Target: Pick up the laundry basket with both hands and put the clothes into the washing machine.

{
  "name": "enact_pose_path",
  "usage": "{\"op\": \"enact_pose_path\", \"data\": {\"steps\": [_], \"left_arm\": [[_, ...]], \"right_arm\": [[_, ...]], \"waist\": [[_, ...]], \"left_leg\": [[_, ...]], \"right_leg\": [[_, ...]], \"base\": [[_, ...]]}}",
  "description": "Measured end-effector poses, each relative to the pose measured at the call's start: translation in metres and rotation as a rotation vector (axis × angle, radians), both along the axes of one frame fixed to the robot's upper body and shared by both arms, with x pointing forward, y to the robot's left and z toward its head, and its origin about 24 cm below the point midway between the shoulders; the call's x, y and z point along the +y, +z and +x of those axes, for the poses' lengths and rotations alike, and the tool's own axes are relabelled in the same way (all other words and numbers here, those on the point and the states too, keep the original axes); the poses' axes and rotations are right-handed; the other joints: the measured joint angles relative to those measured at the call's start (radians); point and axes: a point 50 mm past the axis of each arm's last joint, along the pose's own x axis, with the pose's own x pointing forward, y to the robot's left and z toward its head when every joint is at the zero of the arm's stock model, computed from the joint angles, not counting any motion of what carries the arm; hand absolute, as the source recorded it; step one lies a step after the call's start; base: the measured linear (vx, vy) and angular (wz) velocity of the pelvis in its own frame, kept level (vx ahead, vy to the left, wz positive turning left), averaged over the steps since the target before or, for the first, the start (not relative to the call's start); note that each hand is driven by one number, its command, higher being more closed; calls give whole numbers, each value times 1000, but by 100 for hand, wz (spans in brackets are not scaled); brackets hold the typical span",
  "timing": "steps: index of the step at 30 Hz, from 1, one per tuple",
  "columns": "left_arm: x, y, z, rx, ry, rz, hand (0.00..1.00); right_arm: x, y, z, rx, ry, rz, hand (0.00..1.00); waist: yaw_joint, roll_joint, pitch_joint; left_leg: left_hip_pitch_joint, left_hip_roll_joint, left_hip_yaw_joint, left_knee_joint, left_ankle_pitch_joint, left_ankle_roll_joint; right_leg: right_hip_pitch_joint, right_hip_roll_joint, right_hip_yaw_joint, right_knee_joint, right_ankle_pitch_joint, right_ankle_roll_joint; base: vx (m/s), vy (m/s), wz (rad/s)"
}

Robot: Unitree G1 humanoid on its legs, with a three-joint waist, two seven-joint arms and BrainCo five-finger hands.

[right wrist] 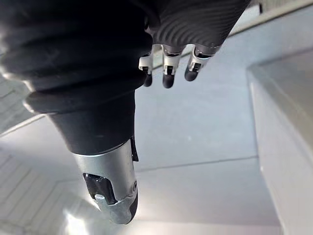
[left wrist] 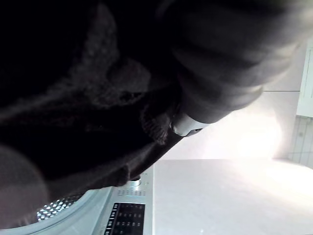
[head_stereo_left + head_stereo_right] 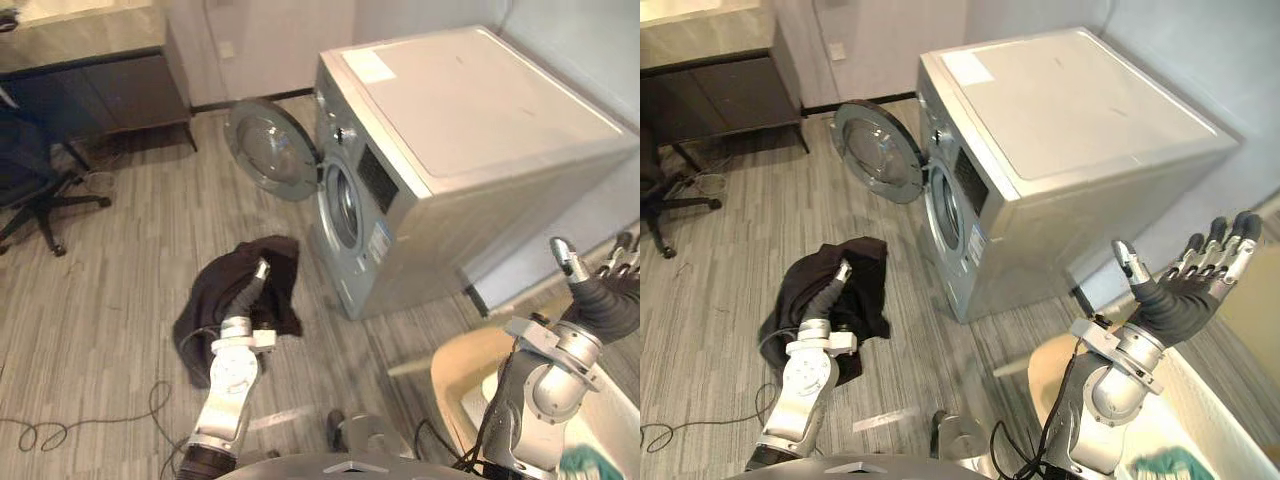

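- The dark garment [image 3: 285,262] hangs draped over the left hand [image 3: 262,269], held up near the washer [image 3: 470,120], probably ready to feed in. The cloth buries the hand, so its grip cannot be told.
- The basket [image 3: 452,372] sits low at the robot's right with a teal cloth [image 3: 1162,464] inside, and neither hand is on it.
- The right hand [image 3: 1185,278] is raised, spread and empty, likely kept clear.
- The eye views show the door [image 3: 268,150] swung wide. The left wrist view shows the drum [image 2: 54,210] and panel [image 2: 124,218] close under the cloth.

Grey floor [image 3: 130,290] bearing washer [image 3: 450,170], office chair [image 3: 35,190]
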Motion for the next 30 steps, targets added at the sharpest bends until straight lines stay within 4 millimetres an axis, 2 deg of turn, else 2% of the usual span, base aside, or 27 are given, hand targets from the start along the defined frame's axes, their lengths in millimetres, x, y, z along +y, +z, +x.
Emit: {"op": "enact_pose_path", "data": {"steps": [1,2,3,4,6,7,9,10,12,13,14,15,16,17,18,19,20,21,23,24,25,26,27,28,29,30], "left_arm": [[1,-2,-2,8,6,-1,100],[6,-5,-5,25,26,-1,100],[9,-7,-6,34,38,0,100],[16,-11,-7,49,72,4,100],[28,-14,-6,61,123,7,100],[31,-17,-4,76,129,9,100],[28,-25,-5,111,117,7,100],[27,-26,-5,116,115,7,100],[25,-26,-5,115,107,7,100],[25,-26,-5,115,105,7,100],[22,-26,-5,114,95,6,100],[17,-26,-6,115,75,1,100],[16,-26,-6,116,71,1,100],[19,-26,-6,117,80,8,100],[22,-26,-5,116,91,6,100],[24,-27,-5,121,103,0,100],[26,-28,-7,130,114,-5,100],[24,-28,-7,131,108,-13,100],[20,-28,-7,131,85,-19,100],[18,-29,-8,134,75,-19,100],[15,-30,-9,139,53,-13,100],[13,-30,-9,138,33,-7,100],[14,-30,-9,139,26,0,100],[15,-30,-9,138,23,10,100],[19,-29,-9,135,39,12,100],[22,-28,-8,131,50,12,100]], "right_arm": [[5,7,-3,-30,19,-12,0],[8,11,-6,-52,30,-22,0],[9,12,-7,-59,32,-23,0],[7,12,-8,-59,22,-20,0],[2,8,-12,-37,-8,-15,0],[-3,7,-14,-31,-34,-14,0],[-6,5,-14,-20,-54,-13,0],[-7,3,-13,-9,-52,-10,0],[-9,-6,-10,33,-54,6,0],[-9,-8,-10,43,-55,8,0],[-11,-11,-13,64,-63,9,0],[-13,-12,-17,82,-73,-2,0],[-15,-15,-17,91,-82,5,0],[-13,-20,-17,92,-74,54,0],[-13,-21,-17,97,-70,57,0],[-13,-20,-17,93,-71,57,0],[-13,-18,-15,79,-66,58,0],[-12,-17,-14,72,-63,59,0],[-11,-19,-13,74,-60,69,0],[-11,-20,-13,79,-57,69,0],[-9,-21,-10,86,-46,74,0],[-8,-22,-9,92,-41,76,0],[-6,-23,-7,98,-30,80,0],[-3,-24,-4,105,-8,85,0],[2,-27,0,112,21,94,0],[5,-27,2,116,37,97,0]], "waist": [[12,7,-2],[36,25,-15],[44,28,-20],[52,26,-30],[50,-6,-36],[44,-20,-25],[34,-25,-23],[32,-26,-23],[30,-24,-25],[29,-24,-25],[27,-20,-28],[20,6,-42],[19,13,-54],[1,-29,-56],[-2,-59,-50],[3,-76,-49],[11,-74,-47],[28,-63,-46],[34,-58,-48],[37,-57,-48],[39,-59,-45],[43,-62,-33],[47,-61,-19],[54,-60,-1],[52,-45,10],[47,-41,14]], "left_leg": [[-80,69,75,251,21,22],[-127,155,141,413,76,56],[-137,184,161,465,110,65],[-143,214,201,521,178,69],[-157,250,305,583,334,94],[-160,288,366,628,269,86],[-155,339,402,581,142,78],[-157,345,399,542,123,77],[-176,329,350,289,106,57],[-178,314,329,213,109,53],[-176,276,269,34,148,47],[-169,246,182,-144,308,78],[-165,232,135,-155,288,-23],[-170,177,105,-152,242,-90],[-189,139,84,-131,232,-82],[-220,116,33,-92,227,-79],[-248,102,-25,-50,200,-87],[-251,99,-44,-19,139,-91],[-257,73,-45,34,38,-81],[-257,63,-35,47,14,-76],[-241,40,-1,57,-16,-54],[-211,21,31,46,-26,-37],[-174,10,64,29,-34,-23],[-113,-4,121,-14,-39,-5],[-64,-5,166,-59,-31,35],[-43,-5,185,-80,-28,43]], "right_leg": [[35,21,5,2,-22,-1],[51,54,43,16,-41,-8],[57,66,65,25,-49,-11],[58,67,102,40,-56,-12],[74,28,163,33,-53,-14],[98,3,196,14,-51,-10],[135,-38,232,5,-51,-10],[138,-50,239,8,-51,-10],[134,-109,248,13,-54,-5],[132,-123,249,13,-58,3],[129,-149,249,18,-75,36],[126,-161,246,23,-104,93],[120,-172,248,27,-127,136],[123,-220,247,23,-150,174],[124,-250,247,12,-137,181],[124,-265,249,-8,-113,188],[131,-268,256,-32,-70,195],[130,-269,265,-39,-43,214],[126,-297,281,-13,-40,218],[109,-308,297,22,-34,227],[39,-330,347,153,-13,217],[-33,-342,389,268,30,173],[-102,-349,408,372,99,96],[-167,-380,387,446,207,10],[-216,-401,326,512,203,12],[-237,-403,270,557,156,24]], "base": [[194,-23,-37],[206,8,-71],[286,51,-114],[215,62,-105],[298,121,-97],[297,135,-70],[259,146,-52],[280,221,-46],[229,273,-42],[204,348,-25],[224,433,-4],[248,479,0],[251,495,22],[208,436,30],[159,377,34],[103,279,14],[94,253,-15],[96,259,-22],[79,327,-19],[60,419,-27],[39,359,-42],[64,361,-62],[85,354,-88],[111,375,-117],[90,275,-108],[104,221,-93]]}}
